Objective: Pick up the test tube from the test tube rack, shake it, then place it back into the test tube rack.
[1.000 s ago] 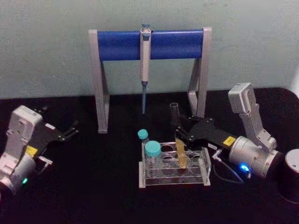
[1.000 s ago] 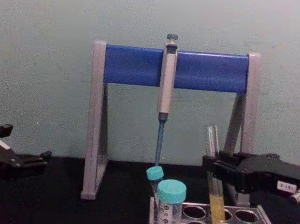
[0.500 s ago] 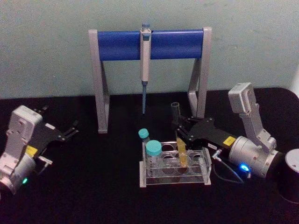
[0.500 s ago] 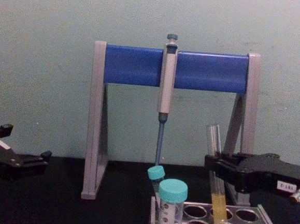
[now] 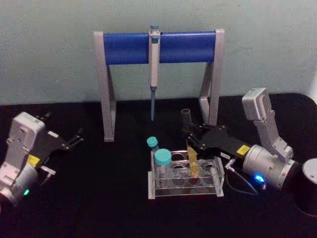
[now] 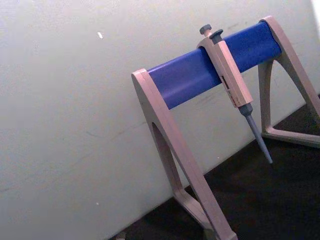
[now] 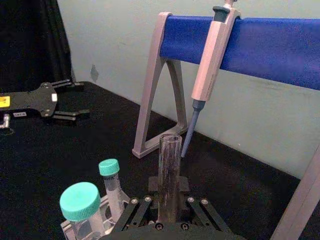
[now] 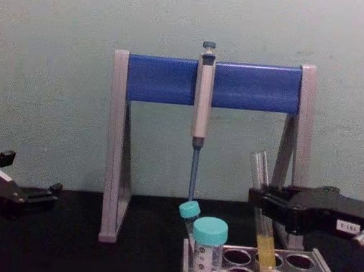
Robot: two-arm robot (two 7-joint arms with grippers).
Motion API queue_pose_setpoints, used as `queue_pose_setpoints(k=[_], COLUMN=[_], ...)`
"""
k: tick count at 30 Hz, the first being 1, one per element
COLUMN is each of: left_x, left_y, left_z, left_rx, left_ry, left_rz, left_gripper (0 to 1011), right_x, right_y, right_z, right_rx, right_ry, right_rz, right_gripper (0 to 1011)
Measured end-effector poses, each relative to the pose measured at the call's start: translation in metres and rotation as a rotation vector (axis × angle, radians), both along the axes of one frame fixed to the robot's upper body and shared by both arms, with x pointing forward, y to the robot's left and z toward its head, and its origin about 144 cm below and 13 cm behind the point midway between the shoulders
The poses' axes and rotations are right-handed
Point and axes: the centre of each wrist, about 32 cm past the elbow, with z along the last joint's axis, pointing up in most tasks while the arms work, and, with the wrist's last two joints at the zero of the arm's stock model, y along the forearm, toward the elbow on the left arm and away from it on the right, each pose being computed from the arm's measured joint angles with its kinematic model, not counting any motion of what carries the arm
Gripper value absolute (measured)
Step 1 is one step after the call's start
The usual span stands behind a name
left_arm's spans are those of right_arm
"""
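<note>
At far left, the left gripper point(image 5: 77, 137) is resting idle low over the black table point(image 5: 99, 198), well apart from everything else. Its two dark fingers are standing spread with nothing between them, which the right wrist camera shows most clearly. In the chest view the left edge is cutting off most of its body.

Moving right, a tall grey-and-blue pipette stand point(image 5: 124, 48) is standing against the pale wall. A grey-blue pipette point(image 5: 154, 59) is hanging from its bar, tip pointing down.

In front of the stand, the test tube rack point(image 5: 184, 194) is sitting on the table. Its lower part is running off the bottom of the chest view. Two teal-capped tubes point(image 5: 162, 157) are standing at its left end, the wider one nearer the robot and the slimmer one behind it.

Just right of them, the test tube point(image 8: 259, 170) is leaning slightly, its yellow-filled lower part reaching down into a hole near the middle of the rack. Which row it is in is hard to make out. Its open top is rising well above the rack. Whether its round bottom is touching the rack floor is hidden.

The right gripper point(image 5: 189, 142) is reaching in from the right and clamping the tube around its middle, just above the rack. Its black fingers are hiding that stretch of glass.

At the far right edge of the head view, the frame is cutting off a dark rounded shape point(image 5: 309, 191), and it cannot be identified.
</note>
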Motion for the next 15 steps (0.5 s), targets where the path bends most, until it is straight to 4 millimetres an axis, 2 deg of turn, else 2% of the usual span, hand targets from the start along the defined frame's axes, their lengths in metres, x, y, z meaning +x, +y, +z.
queue_pose_setpoints(k=[15], left_x=[0.0], left_y=[0.0], left_z=[0.0], left_rx=[0.0], left_ry=[0.0], left_rz=[0.0], left_gripper=[1001], right_x=[-0.008], right_y=[-0.008], right_z=[0.013], right_rx=[0.104], right_ry=[-0.08], right_rz=[0.01], right_gripper=[227])
